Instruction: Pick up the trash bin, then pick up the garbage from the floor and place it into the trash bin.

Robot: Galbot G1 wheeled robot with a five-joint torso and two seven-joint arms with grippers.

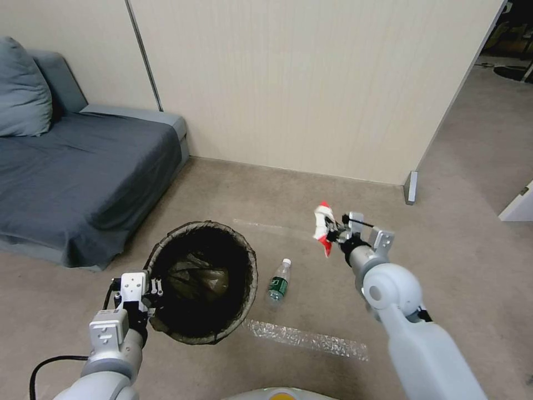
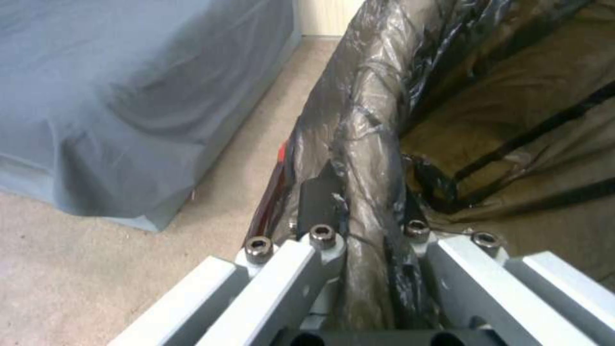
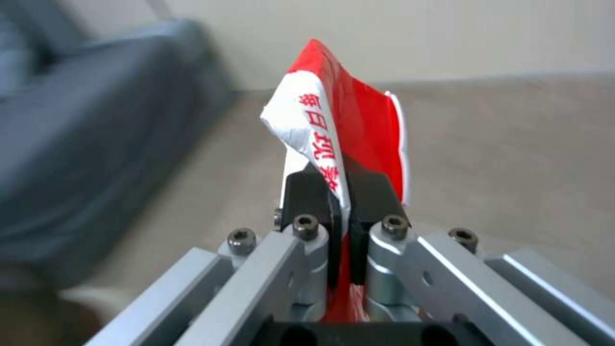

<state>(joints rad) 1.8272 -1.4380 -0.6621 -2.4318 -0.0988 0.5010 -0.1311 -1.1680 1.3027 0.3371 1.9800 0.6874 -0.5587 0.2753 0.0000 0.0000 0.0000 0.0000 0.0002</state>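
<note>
On beige carpet by a grey sofa (image 1: 78,166), left hand (image 1: 149,303) pinching trash bin (image 1: 244,261) rim, right hand (image 1: 332,230) pinching snack packet (image 1: 322,222).

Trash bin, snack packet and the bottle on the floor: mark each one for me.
trash bin (image 1: 251,272), head view, on the liner-wrapped rim nearest the bottle.
snack packet (image 3: 359,120), right wrist view, on its red face above the right gripper.
bottle (image 1: 278,285), head view, on its green label.

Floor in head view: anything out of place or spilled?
Yes: a small clear bottle lies on its side beside the trash bin held by the left gripper. Right gripper holds a red-and-white packet aloft.
</note>
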